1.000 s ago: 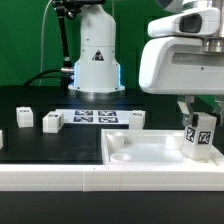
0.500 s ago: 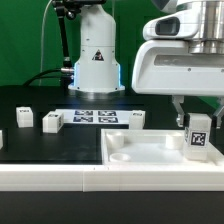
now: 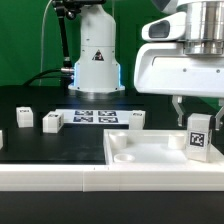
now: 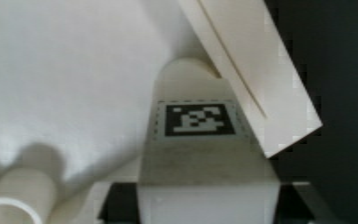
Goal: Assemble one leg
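My gripper (image 3: 199,116) is shut on a leg (image 3: 199,136), a small white square post with a black-and-white tag facing the camera. It holds the leg upright over the near right corner of the large flat white panel (image 3: 150,147). The leg's lower end is at the panel's surface; I cannot tell whether it sits in a socket. In the wrist view the leg (image 4: 202,135) runs out from between the dark fingers (image 4: 123,206), with the panel (image 4: 69,80) and its raised edge (image 4: 250,60) beneath. A round socket (image 4: 16,192) shows near one finger.
Loose legs lie on the black table: three at the exterior view's left (image 3: 25,118) (image 3: 52,121) and one behind the panel (image 3: 137,118). The marker board (image 3: 92,117) lies in front of the robot base (image 3: 96,60). A panel socket (image 3: 124,155) shows at the panel's left.
The gripper has turned with the leg: two tagged faces showed before, now one face squarely faces the camera. The leg has stayed over the panel's right corner, at about the same height.
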`<action>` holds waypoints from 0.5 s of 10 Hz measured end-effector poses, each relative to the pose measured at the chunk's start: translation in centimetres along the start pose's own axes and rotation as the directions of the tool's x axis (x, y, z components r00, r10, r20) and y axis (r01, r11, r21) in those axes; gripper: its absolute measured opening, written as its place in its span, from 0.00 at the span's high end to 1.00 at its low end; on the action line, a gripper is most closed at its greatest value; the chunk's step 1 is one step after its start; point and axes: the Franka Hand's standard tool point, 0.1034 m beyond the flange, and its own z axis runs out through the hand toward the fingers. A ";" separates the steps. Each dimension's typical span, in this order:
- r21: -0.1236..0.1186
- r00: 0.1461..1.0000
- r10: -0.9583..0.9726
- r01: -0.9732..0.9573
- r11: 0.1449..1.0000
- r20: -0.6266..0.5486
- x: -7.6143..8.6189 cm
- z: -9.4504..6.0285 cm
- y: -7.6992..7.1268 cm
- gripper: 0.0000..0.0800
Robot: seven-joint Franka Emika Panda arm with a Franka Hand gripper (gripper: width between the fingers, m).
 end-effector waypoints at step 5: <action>-0.018 0.902 0.431 -0.431 0.902 -0.003 -0.3 0.1 0.2 0.63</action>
